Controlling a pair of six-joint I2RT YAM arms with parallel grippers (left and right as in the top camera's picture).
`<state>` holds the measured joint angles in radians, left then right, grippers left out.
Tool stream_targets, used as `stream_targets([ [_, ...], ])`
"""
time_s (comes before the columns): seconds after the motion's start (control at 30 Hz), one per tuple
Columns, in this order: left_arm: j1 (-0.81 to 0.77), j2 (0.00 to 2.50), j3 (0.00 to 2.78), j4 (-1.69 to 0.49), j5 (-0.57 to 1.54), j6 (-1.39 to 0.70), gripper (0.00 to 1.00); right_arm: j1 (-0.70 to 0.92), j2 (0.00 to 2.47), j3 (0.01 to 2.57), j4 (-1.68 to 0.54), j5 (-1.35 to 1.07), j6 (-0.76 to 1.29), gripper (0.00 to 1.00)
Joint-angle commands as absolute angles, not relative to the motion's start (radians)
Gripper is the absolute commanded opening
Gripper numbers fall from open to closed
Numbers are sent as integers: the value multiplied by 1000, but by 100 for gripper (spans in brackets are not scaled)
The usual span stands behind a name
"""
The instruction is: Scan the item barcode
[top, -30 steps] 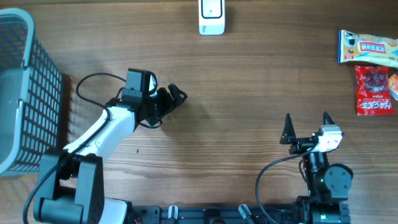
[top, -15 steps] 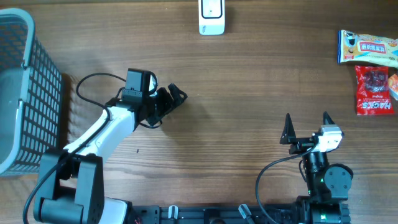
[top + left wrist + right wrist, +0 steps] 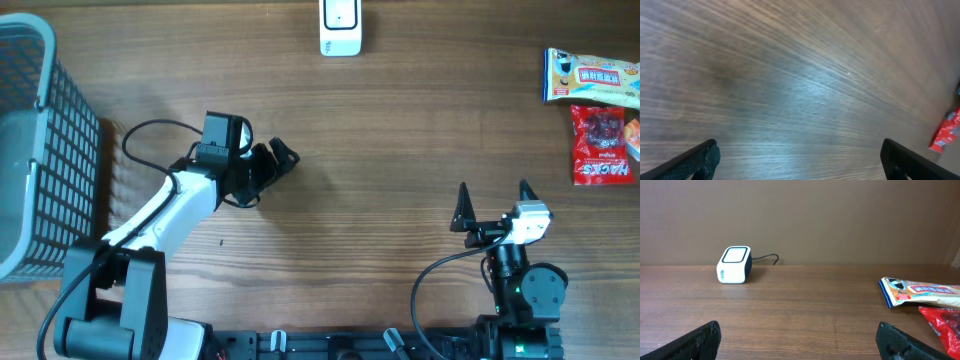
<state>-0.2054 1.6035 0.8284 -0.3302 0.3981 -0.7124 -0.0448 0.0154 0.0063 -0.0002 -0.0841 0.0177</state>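
Observation:
A white barcode scanner (image 3: 340,27) with a pale, dark-outlined top panel stands at the table's far edge, also in the right wrist view as the scanner (image 3: 734,264). Three snack items lie at the far right: a blue-and-white packet (image 3: 592,77), a red packet (image 3: 603,145) just below it, and one partly cut off by the picture's edge. My left gripper (image 3: 275,160) is open over bare wood left of centre, far from all three; in its wrist view the left gripper (image 3: 800,165) holds nothing. My right gripper (image 3: 493,198) stands open near the front edge, its jaws wide and empty in the wrist view of the right gripper (image 3: 805,342).
A grey mesh basket (image 3: 30,150) stands at the left edge. The scanner's cable (image 3: 767,258) trails behind it toward a brown back wall. The blue-and-white packet (image 3: 922,292) and red packet (image 3: 942,325) lie right of the right gripper's line.
The left gripper has shifted very slightly down and left. The right arm and the items have not moved.

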Motion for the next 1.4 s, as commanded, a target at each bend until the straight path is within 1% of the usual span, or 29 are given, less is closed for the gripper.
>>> stream_targets([
  [0.0, -204, 1607, 826, -344, 369, -710, 100, -50, 4, 5, 1, -67, 26, 100],
  [0.07, -206, 1607, 825, -363, 355, -709, 100, -50, 4, 5, 1, -67, 26, 100],
  [0.17, -231, 1591, 820, -426, 312, -500, 100, -50, 4, 6, 1, -67, 26, 100],
  [0.27, -247, 1542, 793, -430, 313, -286, 100, -50, 4, 5, 1, -68, 26, 100],
  [0.33, -246, 1461, 743, -411, 312, -165, 100, -50, 4, 6, 1, -67, 26, 100],
  [0.47, -240, 1268, 618, -339, 311, -11, 100, -50, 4, 6, 1, -67, 26, 100],
  [0.6, -198, 1005, 434, -181, 301, 0, 100, -50, 4, 6, 1, -67, 27, 100],
  [0.67, -151, 812, 312, -93, 300, 0, 100, -50, 4, 5, 1, -67, 27, 100],
  [0.8, -70, 506, 172, -83, 300, 0, 100, -50, 4, 5, 1, -67, 26, 100],
  [0.87, -43, 397, 130, -84, 291, 0, 100, -50, 4, 5, 1, -67, 26, 100],
  [1.07, -36, 350, 103, -85, 248, 0, 100, -50, 4, 5, 1, -67, 26, 100],
  [1.2, -10, 218, 45, -86, 218, 0, 100, -50, 4, 5, 1, -67, 26, 100],
  [1.37, 20, 133, 15, -71, 218, -3, 100, -50, 4, 6, 1, -67, 26, 100],
])
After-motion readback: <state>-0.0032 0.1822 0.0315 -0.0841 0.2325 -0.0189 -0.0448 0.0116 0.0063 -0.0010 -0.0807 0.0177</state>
